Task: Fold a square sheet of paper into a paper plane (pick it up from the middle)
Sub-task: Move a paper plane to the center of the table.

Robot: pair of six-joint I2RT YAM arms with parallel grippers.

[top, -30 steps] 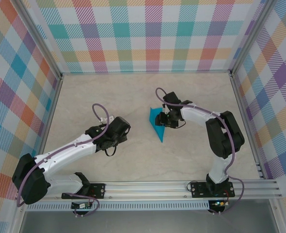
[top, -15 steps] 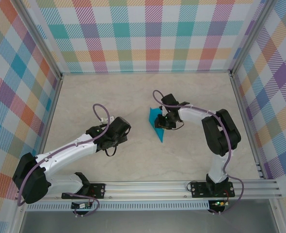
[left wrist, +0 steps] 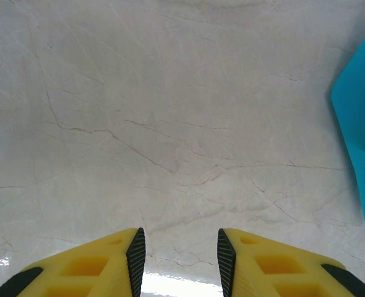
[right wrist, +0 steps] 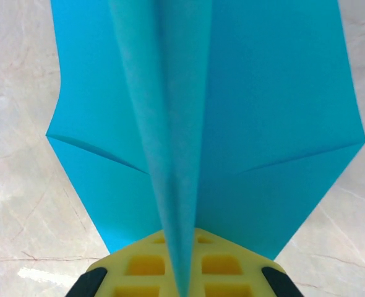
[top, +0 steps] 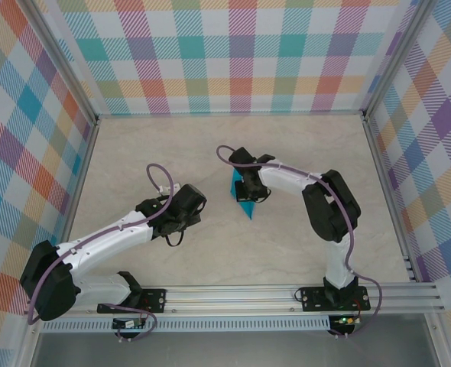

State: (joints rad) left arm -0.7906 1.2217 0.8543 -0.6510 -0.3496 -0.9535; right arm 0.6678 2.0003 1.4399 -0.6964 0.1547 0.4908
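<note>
Well, I am looking at a pale marble-patterned bench that pastel checked walls are enclosing on three sides, with a ribbed aluminium rail running along its near edge. My left pincer is hovering over bare bench, jaws apart, gripping nothing. The right arm's black wrist is covering part of the folded teal-blue paper sheet near the bench's middle. My right pincer is clamping together on its raised centre ridge, while two creased wings are spreading either side, narrowing toward a point.
</note>
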